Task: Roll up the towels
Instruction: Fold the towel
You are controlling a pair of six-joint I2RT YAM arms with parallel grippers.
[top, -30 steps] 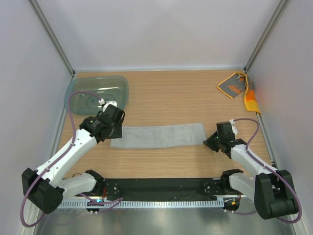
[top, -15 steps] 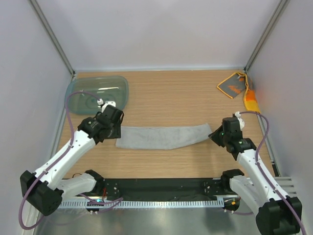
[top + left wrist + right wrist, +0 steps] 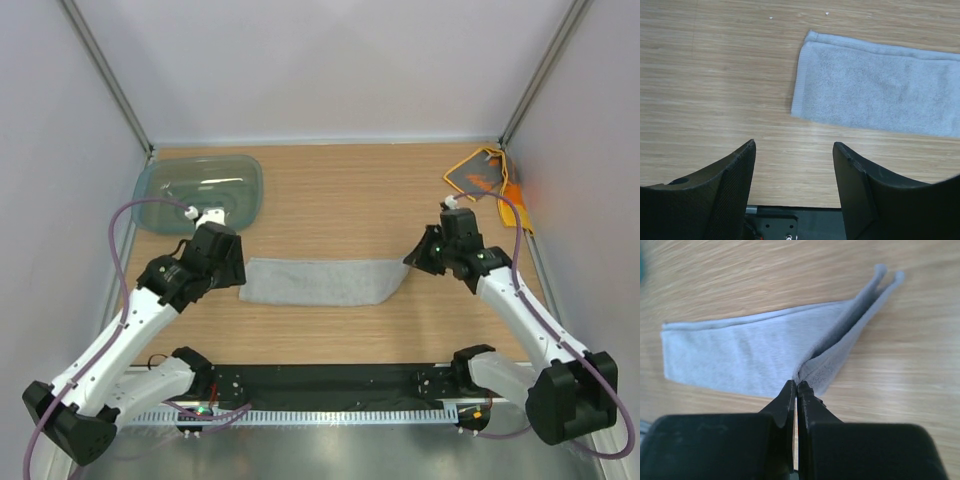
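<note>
The light grey towel (image 3: 315, 282) lies as a long strip across the middle of the table. My right gripper (image 3: 412, 262) is shut on its right end and holds that end lifted and pinched into a fold; the right wrist view shows the cloth (image 3: 765, 352) bunched at my closed tips (image 3: 797, 386). My left gripper (image 3: 236, 272) is open and empty just left of the towel's left end (image 3: 875, 90), which lies flat on the wood. The orange towel with a grey face (image 3: 487, 180) lies crumpled at the far right corner.
A translucent teal tub (image 3: 200, 192) stands at the far left, behind my left arm. White walls close the sides and back. A black rail (image 3: 330, 385) runs along the near edge.
My right gripper has moved away from me and upward with the towel's right end, lifting and folding it leftward. My left arm has drawn back slightly and stayed open clear of the left end.
</note>
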